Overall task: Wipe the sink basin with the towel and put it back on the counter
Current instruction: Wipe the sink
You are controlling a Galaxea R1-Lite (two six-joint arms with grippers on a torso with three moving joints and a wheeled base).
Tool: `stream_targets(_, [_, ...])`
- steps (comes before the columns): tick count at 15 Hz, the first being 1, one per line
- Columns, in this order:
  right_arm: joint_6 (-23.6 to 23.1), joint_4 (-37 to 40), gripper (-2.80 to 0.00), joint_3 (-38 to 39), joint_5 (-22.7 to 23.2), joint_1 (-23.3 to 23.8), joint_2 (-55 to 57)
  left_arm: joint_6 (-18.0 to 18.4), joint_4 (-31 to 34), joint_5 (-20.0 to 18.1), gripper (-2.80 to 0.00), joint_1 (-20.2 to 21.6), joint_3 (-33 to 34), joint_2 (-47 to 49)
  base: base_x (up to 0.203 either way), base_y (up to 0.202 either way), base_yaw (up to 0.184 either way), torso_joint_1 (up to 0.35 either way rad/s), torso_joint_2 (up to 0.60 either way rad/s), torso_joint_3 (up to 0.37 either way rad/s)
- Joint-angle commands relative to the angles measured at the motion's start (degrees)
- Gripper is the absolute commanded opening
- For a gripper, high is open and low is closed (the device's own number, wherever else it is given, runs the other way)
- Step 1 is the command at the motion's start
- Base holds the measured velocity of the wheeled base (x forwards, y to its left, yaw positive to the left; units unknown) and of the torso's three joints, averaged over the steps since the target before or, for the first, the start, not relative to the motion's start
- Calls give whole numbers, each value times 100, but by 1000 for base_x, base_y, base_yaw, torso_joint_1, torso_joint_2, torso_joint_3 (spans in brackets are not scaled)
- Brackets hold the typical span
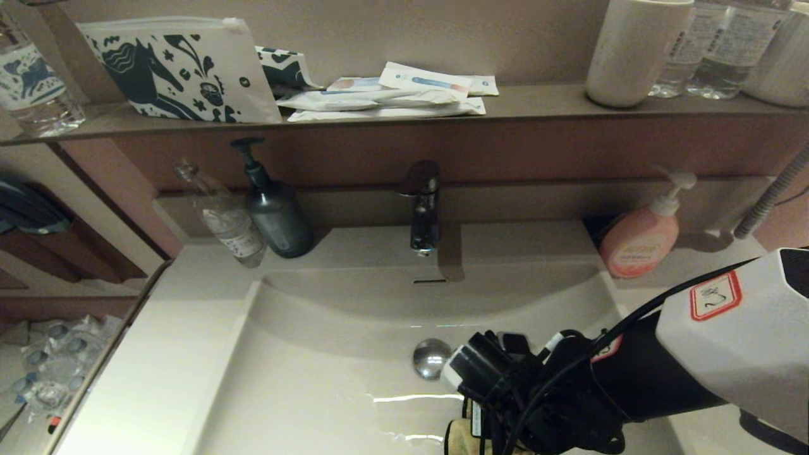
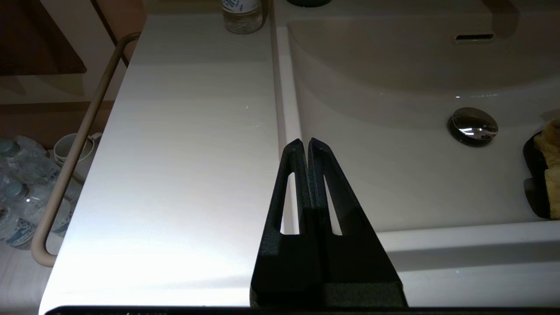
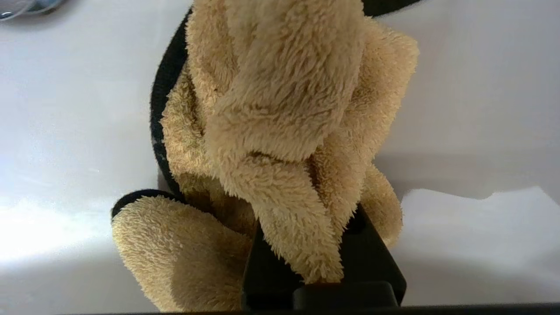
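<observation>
One towel, one basin, and we're in!
Right gripper (image 3: 302, 245) jaws clamp our towel (image 3: 280, 131) in the sink basin (image 1: 328, 379); left gripper (image 2: 305, 142) jaws closed over the glossy worktop (image 2: 183, 153); two pump bottles.

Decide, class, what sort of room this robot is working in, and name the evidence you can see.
Most likely a hotel or guest bathroom vanity: a sink basin with a faucet, pump soap bottles beside it, and a shelf holding wrapped amenity packets, cups and bottled water.

No legible text or labels.
</observation>
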State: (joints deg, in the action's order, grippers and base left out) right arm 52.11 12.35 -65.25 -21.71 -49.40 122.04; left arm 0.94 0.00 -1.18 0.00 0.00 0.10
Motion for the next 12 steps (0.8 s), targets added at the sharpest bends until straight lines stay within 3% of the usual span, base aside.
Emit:
stream_targets(1, [27, -4, -280, -49, -17, -34, 22, 3, 0, 4, -280, 0, 0, 8, 0, 0, 0, 0, 0, 0])
stream_targets(8, [38, -4, -280, -325, 13, -72, -7, 3, 0, -3, -280, 0, 0, 8, 0, 0, 0, 0, 0, 0])
stream_targets(12, [62, 111, -280, -617, 32, -355, 45, 3, 0, 4, -280, 0, 0, 8, 0, 0, 0, 0, 0, 0])
